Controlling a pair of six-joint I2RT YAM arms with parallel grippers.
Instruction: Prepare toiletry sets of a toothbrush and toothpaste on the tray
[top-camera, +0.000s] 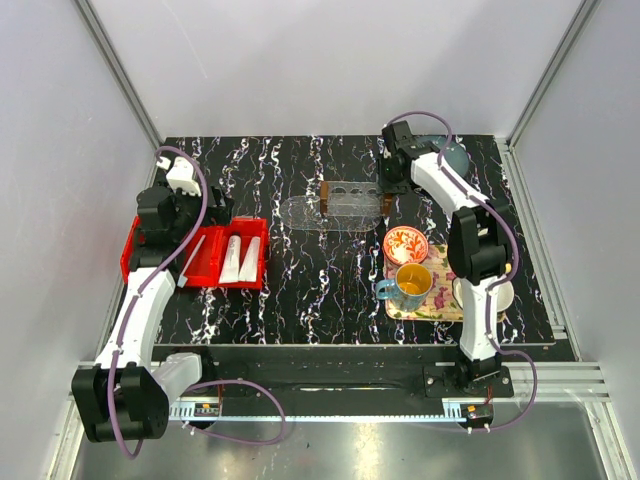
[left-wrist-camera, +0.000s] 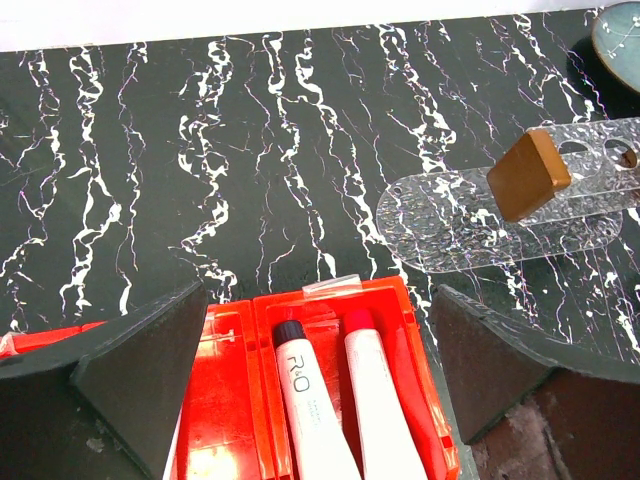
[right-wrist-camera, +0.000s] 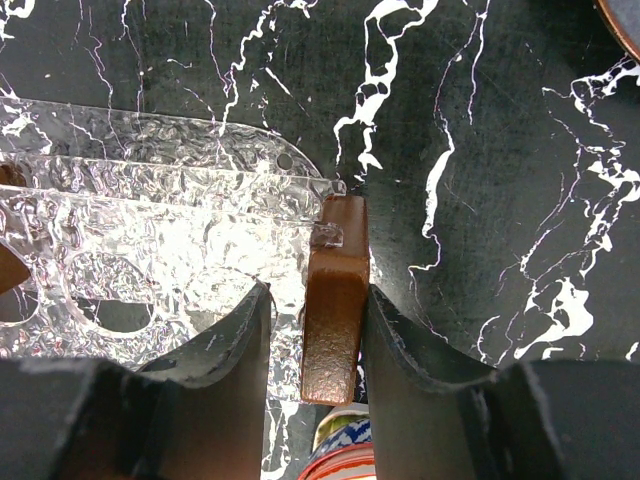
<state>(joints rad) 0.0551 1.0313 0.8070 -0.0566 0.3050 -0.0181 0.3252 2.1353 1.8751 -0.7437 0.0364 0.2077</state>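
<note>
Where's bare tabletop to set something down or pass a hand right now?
Free: the centre patch between red bin, clear tray and floral tray; the far strip behind the clear tray. Crowded: right side, with crockery on the floral tray and the right gripper clamped on the rack; left gripper hovers open over the bin.

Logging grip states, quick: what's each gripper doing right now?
Left gripper: open, holding nothing, above the red bin.
Right gripper: shut on the brown end block of the clear rack.

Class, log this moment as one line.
left gripper open over red bin | toothpaste in bin | right gripper shut on brown block at end of clear tray
</note>
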